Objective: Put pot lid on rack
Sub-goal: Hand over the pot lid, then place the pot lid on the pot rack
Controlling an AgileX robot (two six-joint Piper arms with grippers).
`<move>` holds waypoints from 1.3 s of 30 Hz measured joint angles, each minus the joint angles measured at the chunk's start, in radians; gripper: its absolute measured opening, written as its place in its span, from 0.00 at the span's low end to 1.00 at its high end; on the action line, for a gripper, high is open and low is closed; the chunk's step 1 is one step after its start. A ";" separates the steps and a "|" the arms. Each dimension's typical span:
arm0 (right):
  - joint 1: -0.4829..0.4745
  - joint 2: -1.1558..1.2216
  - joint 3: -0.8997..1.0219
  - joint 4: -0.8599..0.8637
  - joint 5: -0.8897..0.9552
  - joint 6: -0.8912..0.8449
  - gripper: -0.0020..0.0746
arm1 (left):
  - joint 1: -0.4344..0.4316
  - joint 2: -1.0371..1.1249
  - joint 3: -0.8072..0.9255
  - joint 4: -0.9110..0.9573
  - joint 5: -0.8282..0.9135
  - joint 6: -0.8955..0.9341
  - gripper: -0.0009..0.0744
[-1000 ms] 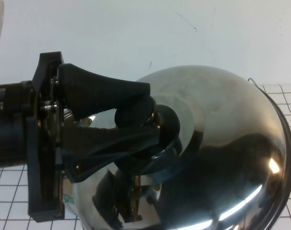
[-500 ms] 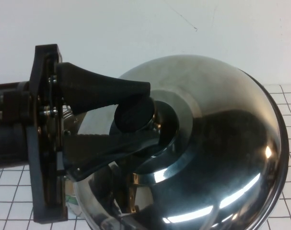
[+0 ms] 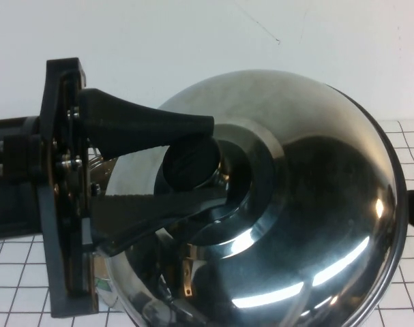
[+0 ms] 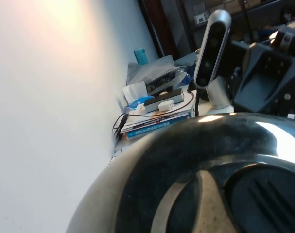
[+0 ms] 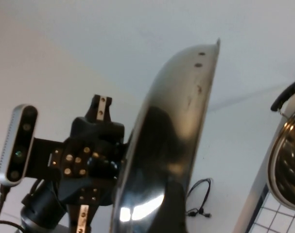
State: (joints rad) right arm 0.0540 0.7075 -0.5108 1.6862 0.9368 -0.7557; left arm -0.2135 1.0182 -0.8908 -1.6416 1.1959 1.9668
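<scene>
Now your left gripper (image 3: 210, 178), clenched on the black knob, is holding the pot lid (image 3: 309, 197) up in front of the high camera, so it's airborne; the rack is unseen.

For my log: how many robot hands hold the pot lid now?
1. The left hand grips the pot lid's black knob, lid raised and tilted. The right hand is in view.

No readable text anywhere — none on the shiny domed stainless-steel pot lid (image 3: 288, 218), none on the stacked books (image 4: 157, 119) — no labels, brands, numbers.
</scene>
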 joint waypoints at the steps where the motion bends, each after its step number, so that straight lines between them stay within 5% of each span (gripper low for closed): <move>1: 0.008 0.025 0.000 0.000 0.006 -0.011 0.83 | 0.000 0.000 0.000 0.000 -0.004 0.000 0.45; 30: 0.072 0.171 -0.121 -0.002 -0.031 -0.041 0.82 | 0.000 0.026 0.000 0.000 -0.064 0.004 0.45; 39: 0.206 0.344 -0.121 0.000 0.019 -0.097 0.80 | 0.000 0.026 0.000 0.006 -0.064 0.000 0.45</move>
State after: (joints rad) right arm 0.2600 1.0515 -0.6315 1.6861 0.9559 -0.8529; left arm -0.2135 1.0443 -0.8908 -1.6352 1.1318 1.9667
